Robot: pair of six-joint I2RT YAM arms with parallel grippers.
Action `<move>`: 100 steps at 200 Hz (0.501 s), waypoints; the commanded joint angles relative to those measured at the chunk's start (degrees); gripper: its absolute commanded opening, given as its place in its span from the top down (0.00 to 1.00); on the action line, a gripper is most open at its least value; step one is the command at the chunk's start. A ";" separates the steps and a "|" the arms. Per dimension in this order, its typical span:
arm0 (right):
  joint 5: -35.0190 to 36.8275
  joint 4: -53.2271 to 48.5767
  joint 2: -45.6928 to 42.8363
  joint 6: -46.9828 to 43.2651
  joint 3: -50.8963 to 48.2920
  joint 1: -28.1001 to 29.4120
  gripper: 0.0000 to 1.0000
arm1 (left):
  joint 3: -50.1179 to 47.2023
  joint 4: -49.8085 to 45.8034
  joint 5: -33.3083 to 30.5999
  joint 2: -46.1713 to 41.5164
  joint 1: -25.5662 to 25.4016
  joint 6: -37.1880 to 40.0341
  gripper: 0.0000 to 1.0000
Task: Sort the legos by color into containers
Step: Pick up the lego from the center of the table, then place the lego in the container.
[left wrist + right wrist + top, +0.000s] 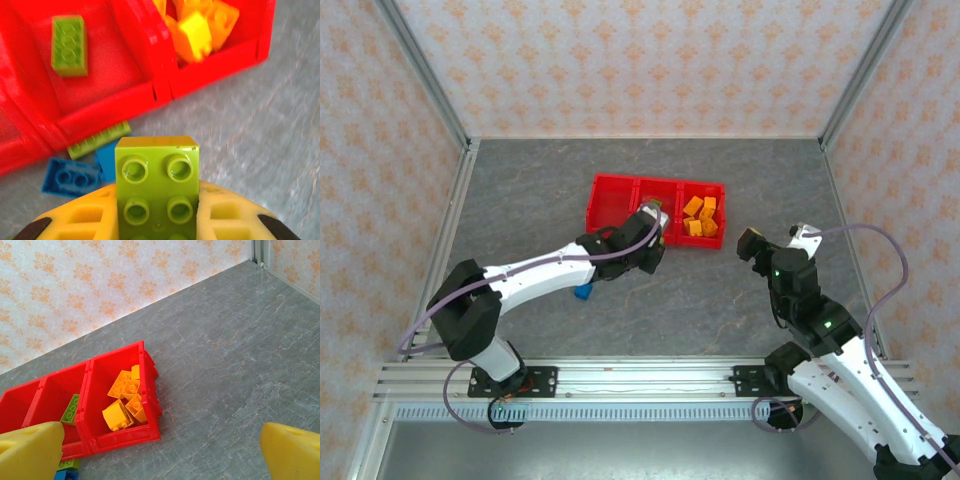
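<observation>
Clamping a lime green studded plastic brick [157, 175], the left gripper [157, 220] sat lower centre; right gripper [160, 455] gaped empty.

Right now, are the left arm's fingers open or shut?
Shut on a lime green brick: the left wrist view shows the yellow fingers pressed against both its sides, studs facing the camera.

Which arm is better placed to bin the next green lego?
Left: the left gripper is shut on a lime green lego just before the middle compartment, where a second green lego lies. The right gripper hangs open, apart.
</observation>
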 commanded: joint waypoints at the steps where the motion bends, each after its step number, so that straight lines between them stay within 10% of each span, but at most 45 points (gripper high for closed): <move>1: 1.33 0.52 -0.60 -0.01 -0.42 0.33 0.00 | 5.17 -2.91 -5.18 1.23 1.87 -1.98 0.74; 100: 1.13 0.55 -1.12 -0.19 -0.50 0.41 0.00 | 34.12 -11.47 -7.04 26.33 8.45 -0.07 0.73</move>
